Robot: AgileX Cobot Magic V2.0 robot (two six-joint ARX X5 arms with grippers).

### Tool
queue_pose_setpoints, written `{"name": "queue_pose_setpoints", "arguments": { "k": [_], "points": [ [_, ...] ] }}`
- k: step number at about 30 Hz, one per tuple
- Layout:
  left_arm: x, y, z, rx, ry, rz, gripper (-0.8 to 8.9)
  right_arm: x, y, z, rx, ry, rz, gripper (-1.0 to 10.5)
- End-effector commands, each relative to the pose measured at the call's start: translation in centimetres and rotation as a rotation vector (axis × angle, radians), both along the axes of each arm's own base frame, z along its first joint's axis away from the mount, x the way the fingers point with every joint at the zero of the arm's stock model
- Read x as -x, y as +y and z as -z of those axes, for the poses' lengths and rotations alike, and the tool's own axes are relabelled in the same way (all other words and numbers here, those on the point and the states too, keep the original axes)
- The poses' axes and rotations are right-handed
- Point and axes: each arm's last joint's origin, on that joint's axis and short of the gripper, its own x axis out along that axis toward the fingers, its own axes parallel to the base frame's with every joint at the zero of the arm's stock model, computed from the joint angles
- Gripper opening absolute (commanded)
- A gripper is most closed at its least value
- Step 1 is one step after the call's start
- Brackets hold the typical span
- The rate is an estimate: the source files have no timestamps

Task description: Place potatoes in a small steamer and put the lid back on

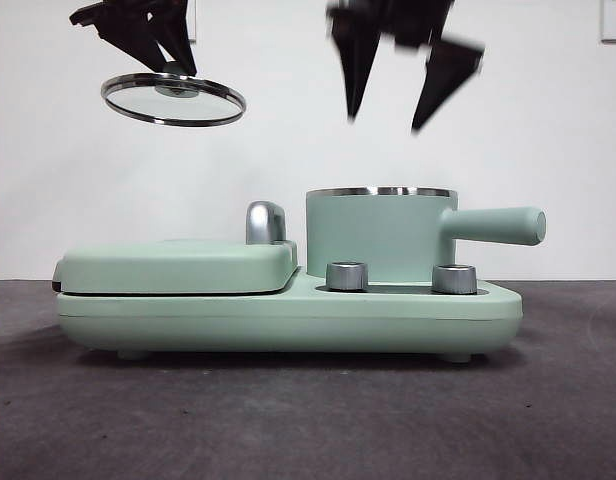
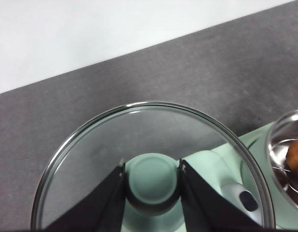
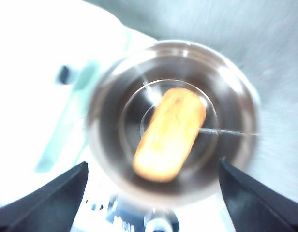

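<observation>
The small steamer (image 1: 380,233), a mint-green pot with a silver rim and a side handle, stands on the right of the mint-green appliance. An orange-brown potato (image 3: 170,133) lies inside it on the steel bottom; an edge of the potato (image 2: 297,159) shows in the left wrist view. My right gripper (image 1: 388,118) hangs open above the pot with nothing in it. My left gripper (image 1: 176,70) is shut on the mint-green knob (image 2: 152,178) of the glass lid (image 1: 173,99), holding it high above the left side of the appliance.
A flat mint-green griddle cover (image 1: 178,264) with a silver hinge handle (image 1: 265,222) takes up the appliance's left half. Two silver dials (image 1: 348,276) sit on the front below the pot. The appliance rests on a dark grey table (image 1: 308,420).
</observation>
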Motion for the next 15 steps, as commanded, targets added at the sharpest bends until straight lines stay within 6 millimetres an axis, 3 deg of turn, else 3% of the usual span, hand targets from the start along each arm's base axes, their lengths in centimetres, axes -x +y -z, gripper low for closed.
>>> {"name": "queue_pose_setpoints", "arguments": {
  "k": [1,7,15],
  "points": [
    [0.3,-0.7,-1.0,0.019,-0.044,0.02,0.49,3.4,-0.7,-2.2,0.057,-0.008,-0.022,4.2],
    [1.0,-2.7,-1.0,0.022,-0.043,0.073,0.49,10.6,-3.9,-4.5,0.057,-0.043,-0.043,4.2],
    [2.7,-6.9,-1.1,0.026,-0.056,0.191,0.48,19.1,-8.6,-3.7,-0.028,-0.17,-0.047,4.2]
  ]
}}
